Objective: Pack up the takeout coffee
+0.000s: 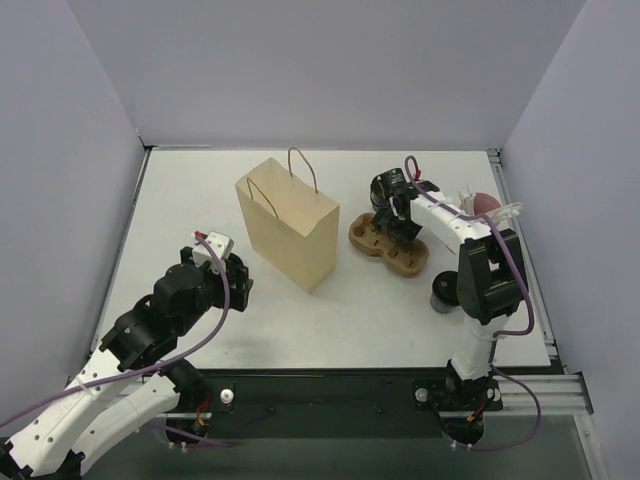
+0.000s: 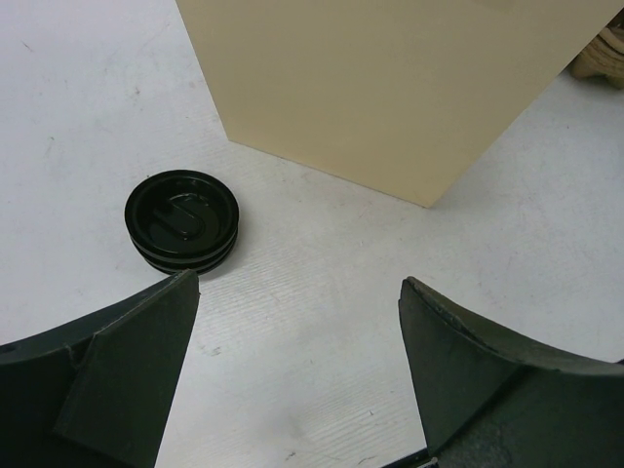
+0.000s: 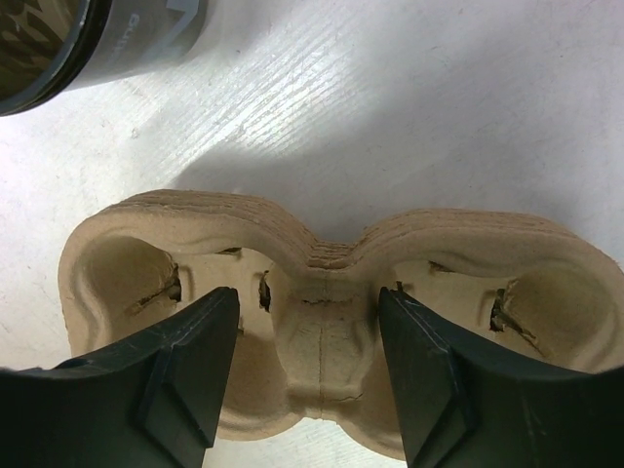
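Right gripper (image 3: 307, 312) was down over the cup carrier (image 3: 322, 244), and the wrist view told it well: the two dark fingers (image 3: 185, 370) stood apart, one over each well, straddling the narrow bridge in the middle of the tray. A sliver of gap showed beside the left-hand finger, so the jaws were parted rather than pinched on the pulp; whether the other finger touched the bridge, I could not tell. At the upper left of that frame sat the dark coffee cup (image 3: 117, 39), just beyond the carrier's far edge.

From the top camera the carrier (image 1: 388, 248) lay right of centre on the white table (image 1: 200, 200), with the right gripper (image 1: 402, 228) over it and the cup (image 1: 388, 187) just above it in the frame. The paper bag (image 1: 285, 225) stood upright at centre, handles up, just left of the carrier and not touching it.

Lower left, the left gripper (image 1: 238, 283) hung near the bag's lower corner. Its own camera showed the jaws spread wide with nothing between them, left gripper (image 2: 299, 292) over bare table. A black lid (image 2: 182, 219) lay flat at centre-left of that frame, just beyond the left finger, and the bag (image 2: 390, 88) filled the top.
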You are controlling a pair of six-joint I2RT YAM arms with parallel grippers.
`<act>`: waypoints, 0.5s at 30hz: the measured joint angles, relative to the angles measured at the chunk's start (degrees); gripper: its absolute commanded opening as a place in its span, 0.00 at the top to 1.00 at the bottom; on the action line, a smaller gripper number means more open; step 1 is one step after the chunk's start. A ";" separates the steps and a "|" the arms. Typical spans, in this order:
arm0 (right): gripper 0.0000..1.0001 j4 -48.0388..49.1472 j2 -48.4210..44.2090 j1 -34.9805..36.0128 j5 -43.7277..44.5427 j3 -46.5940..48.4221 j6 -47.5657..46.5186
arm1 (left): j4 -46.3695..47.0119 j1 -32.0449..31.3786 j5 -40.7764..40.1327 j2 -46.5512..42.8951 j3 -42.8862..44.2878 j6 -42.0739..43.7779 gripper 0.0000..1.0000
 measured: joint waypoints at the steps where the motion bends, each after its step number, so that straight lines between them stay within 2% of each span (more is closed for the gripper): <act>1: 0.42 0.02 0.00 0.00 0.00 -0.09 0.04 | 0.00 0.00 0.00 0.00 0.00 0.02 0.07; 15: 0.62 0.28 -0.37 0.17 0.07 -0.79 0.00 | 0.00 0.00 0.02 0.57 -0.02 0.04 0.07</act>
